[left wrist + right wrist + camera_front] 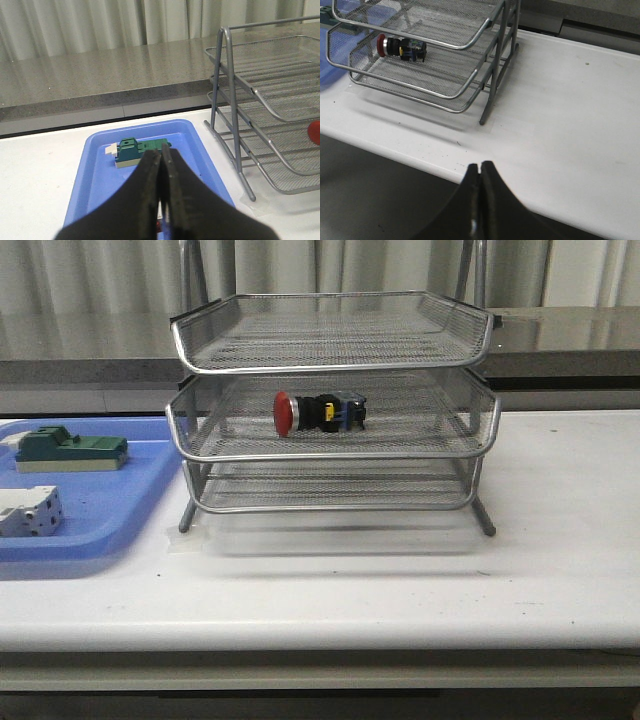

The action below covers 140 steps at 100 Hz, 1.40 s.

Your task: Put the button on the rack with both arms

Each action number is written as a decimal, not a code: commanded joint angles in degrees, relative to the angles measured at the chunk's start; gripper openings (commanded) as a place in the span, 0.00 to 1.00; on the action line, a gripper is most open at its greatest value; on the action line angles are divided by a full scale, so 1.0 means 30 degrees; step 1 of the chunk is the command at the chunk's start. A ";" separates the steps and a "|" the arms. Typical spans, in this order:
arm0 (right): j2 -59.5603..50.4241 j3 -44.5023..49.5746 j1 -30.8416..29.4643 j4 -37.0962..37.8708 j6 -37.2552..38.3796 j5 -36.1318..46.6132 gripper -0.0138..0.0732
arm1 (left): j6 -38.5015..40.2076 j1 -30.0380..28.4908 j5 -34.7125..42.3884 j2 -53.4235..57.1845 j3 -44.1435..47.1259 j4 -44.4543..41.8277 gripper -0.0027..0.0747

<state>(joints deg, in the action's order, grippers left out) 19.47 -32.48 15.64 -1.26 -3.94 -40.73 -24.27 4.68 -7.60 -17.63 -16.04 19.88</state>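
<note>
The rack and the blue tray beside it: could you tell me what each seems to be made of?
The rack looks like metal: silver wire mesh in a shiny, chrome-like frame that catches the light. The blue tray appears to be moulded plastic, smooth, matte and uniformly coloured, with rounded edges.

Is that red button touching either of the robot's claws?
Apart. The front view shows the button lying alone on the rack's middle tray. The right wrist view shows the right gripper shut, well back from it; the left gripper is shut over the blue tray.
</note>
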 commanded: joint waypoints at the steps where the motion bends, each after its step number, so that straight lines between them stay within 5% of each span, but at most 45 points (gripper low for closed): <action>1: 0.0163 -0.0461 -0.0152 0.0140 0.0034 0.1352 0.09 | 0.0225 -0.0062 0.1575 -0.0133 -0.0559 0.0278 0.01; 42: -0.0118 0.0180 -0.0152 0.0272 0.0034 0.2902 0.09 | 0.0225 -0.0062 0.1575 -0.0133 -0.0559 0.0278 0.01; 74: -0.3662 0.5253 -0.2355 0.0420 0.0967 0.8486 0.09 | 0.0225 -0.0062 0.1575 -0.0133 -0.0559 0.0278 0.01; 101: -0.7174 0.8322 -0.4379 0.0420 0.2025 0.8979 0.09 | 0.0225 -0.0062 0.1575 -0.0133 -0.0559 0.0278 0.01; 140: -0.7031 1.0493 -0.4487 0.0420 0.2173 1.1747 0.09 | 0.0225 -0.0062 0.1575 -0.0167 -0.0559 0.0278 0.01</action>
<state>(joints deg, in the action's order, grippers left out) -0.64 -0.41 2.56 -0.60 2.62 -12.30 -24.27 4.68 -7.60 -17.63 -16.04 19.88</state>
